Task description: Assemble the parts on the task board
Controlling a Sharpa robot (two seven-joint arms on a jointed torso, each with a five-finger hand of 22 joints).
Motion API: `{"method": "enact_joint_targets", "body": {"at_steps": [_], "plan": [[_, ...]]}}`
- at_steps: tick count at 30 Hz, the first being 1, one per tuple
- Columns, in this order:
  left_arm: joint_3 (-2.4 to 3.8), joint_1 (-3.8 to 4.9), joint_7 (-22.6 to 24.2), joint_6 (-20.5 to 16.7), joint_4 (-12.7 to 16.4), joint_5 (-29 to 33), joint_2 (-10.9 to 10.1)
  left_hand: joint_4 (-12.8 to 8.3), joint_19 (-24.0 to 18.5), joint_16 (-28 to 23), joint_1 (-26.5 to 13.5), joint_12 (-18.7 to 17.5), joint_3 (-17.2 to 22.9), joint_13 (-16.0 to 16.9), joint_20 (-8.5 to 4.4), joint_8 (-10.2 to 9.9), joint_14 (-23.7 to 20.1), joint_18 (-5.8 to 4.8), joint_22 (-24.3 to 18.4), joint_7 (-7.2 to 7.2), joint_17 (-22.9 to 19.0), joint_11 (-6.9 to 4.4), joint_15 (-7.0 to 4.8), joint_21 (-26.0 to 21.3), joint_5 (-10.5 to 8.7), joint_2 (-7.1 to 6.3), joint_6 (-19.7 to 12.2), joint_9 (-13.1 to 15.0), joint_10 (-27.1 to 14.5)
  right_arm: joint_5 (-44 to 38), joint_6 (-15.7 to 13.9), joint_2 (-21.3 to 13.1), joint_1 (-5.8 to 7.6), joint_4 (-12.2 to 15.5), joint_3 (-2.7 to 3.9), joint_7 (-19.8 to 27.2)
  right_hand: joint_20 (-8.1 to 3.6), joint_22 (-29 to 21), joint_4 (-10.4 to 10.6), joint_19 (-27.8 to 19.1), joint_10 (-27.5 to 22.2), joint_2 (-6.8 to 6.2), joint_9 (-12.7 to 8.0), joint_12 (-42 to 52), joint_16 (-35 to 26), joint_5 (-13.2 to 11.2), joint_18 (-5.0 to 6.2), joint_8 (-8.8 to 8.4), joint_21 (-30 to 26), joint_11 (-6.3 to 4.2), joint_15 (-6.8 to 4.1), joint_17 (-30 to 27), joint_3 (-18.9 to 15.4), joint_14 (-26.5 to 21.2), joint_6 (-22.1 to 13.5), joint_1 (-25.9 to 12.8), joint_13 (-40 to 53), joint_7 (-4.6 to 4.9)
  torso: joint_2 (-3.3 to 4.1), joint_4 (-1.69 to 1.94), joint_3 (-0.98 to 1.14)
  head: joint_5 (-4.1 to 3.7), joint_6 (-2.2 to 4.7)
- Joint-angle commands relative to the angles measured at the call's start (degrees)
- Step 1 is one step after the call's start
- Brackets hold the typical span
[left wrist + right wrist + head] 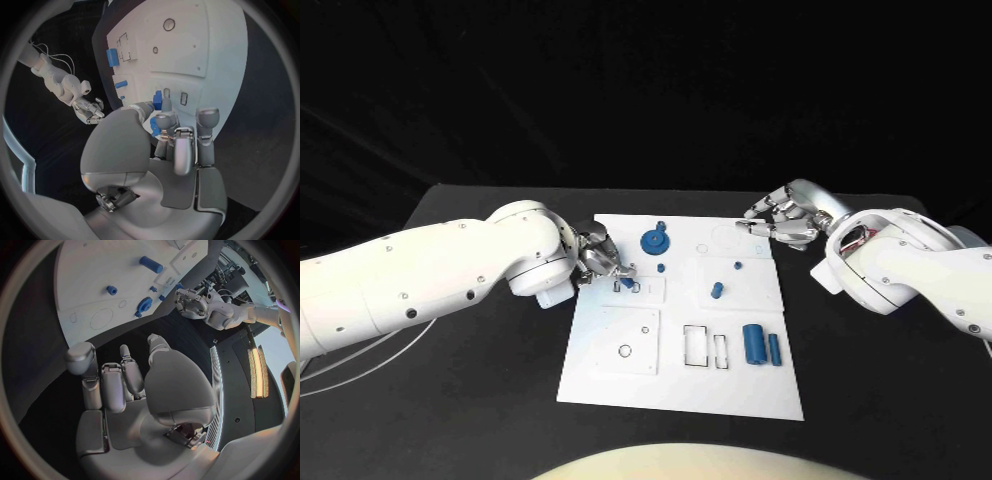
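A black bench (473, 400) in a dark room carries a white board (682, 385). The left robot hand (600, 262) pinches a small blue part (627, 284) over the board's left side. The right robot hand (783, 218) hovers, fingers curled and holding nothing, off the board's far right corner.

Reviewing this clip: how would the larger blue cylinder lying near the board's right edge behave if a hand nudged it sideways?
The larger blue cylinder lies on its side on the smooth white task board, so it would probably roll rather than slide. It looks rigid and solid, likely stiff in the fingers. The thinner blue pin lies close beside it and might get knocked.
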Motion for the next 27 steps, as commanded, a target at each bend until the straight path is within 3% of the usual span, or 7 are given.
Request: {"method": "enact_joint_targets", "body": {"at_steps": [1, 5, 12, 19, 27], "plan": [[-0.04, -1.17, 4.58, -10.09, 2.03, -6.04, -0.99, -11.26, 0.66, -0.25, -0.2, 0.34, 12.1, 0.2, -0.05, 0.37, 5.39, -0.49, 0.33, -0.56, 12.71, 0.02, 0.0, 0.43, -0.29, -0.69, 0.21, -0.09, 0.6, -0.31, -0.14, -0.23, -0.05, 0.22, -0.01, 0.3, -0.11, -0.02, -0.02, 0.22, 0.19, 0.32, 0.07, 0.19, -0.2, 0.4, 1.1, 0.18, -0.28, -0.23, -0.34, 0.07, -0.21, 2.52, 0.34, -0.33, 1.4, -0.25, -0.1, 0.13, 0.02, -0.14, 0.02], [-0.22, -3.14, 6.87, -15.48, 3.89, -10.27, -2.04, -11.51, 1.03, -0.07, -0.47, 0.67, 13.53, 0.63, -0.24, 0.64, 5.48, -0.59, 0.98, -0.7, 13.03, -0.14, -0.17, 0.88, -0.28, -1.52, 0.56, -0.1, 1.12, -0.2, -0.74, -0.49, -0.05, 0.44, -0.05, 0.67, -0.11, -0.08, -0.01, 0.19, 0.14, 0.35, 0.07, 0.13, -0.3, 0.43, 1.11, 0.18, -0.37, -0.24, -0.34, -0.09, -0.23, 2.49, 0.35, -0.36, 1.33, -0.25, -0.26, 0.38, 0.03, -0.38, -0.07], [-0.44, -6.02, 9.56, -21.82, 5.51, -16.73, -2.44, -11.87, 1.81, 0.19, -0.74, 1.48, 15.01, 1.67, -0.5, 0.89, 5.61, -0.82, 2.4, -0.9, 13.51, -0.36, -0.4, 1.71, -0.32, -2.58, 1.15, -0.15, 1.97, -0.05, -1.02, -0.78, -0.09, 0.76, -0.11, 0.84, -0.11, -0.17, 0.0, 0.17, 0.09, 0.47, 0.08, 0.07, -0.36, 0.52, 1.13, 0.2, -0.5, -0.24, -0.34, -0.17, -0.26, 2.47, 0.35, -0.43, 1.26, -0.26, -0.26, 0.37, 0.02, -0.38, -0.03], [-0.54, -7.03, 10.47, -23.8, 5.51, -20.21, -1.84, -11.93, 1.96, 0.22, -0.81, 1.58, 15.25, 1.79, -0.55, 0.92, 5.63, -0.86, 2.64, -0.94, 13.57, -0.41, -0.45, 1.86, -0.34, -2.79, 1.27, -0.17, 2.12, 0.0, -1.05, -0.91, -0.14, 1.03, -0.14, 0.88, -0.12, -0.21, 0.01, 0.16, 0.07, 0.58, 0.09, 0.05, -0.38, 0.58, 1.14, 0.2, -0.57, -0.24, -0.35, -0.2, -0.29, 2.47, 0.35, -0.49, 1.23, -0.26, -0.15, 0.24, 0.04, -0.43, -0.02], [-0.66, -7.63, 9.76, -22.97, 5.06, -22.76, -0.99, -11.96, 1.98, 0.21, -0.86, 1.58, 15.41, 1.8, -0.58, 0.93, 5.62, -0.86, 2.66, -0.97, 13.54, -0.44, -0.48, 1.89, -0.34, -2.93, 1.35, -0.19, 2.18, 0.06, -1.04, -1.01, -0.17, 1.14, -0.15, 0.9, -0.12, -0.23, 0.03, 0.16, 0.08, 0.65, 0.09, 0.06, -0.4, 0.62, 1.15, 0.21, -0.6, -0.25, -0.35, -0.21, -0.3, 2.46, 0.35, -0.54, 1.24, -0.26, -0.16, 0.27, 0.06, -0.67, -0.19]]}}
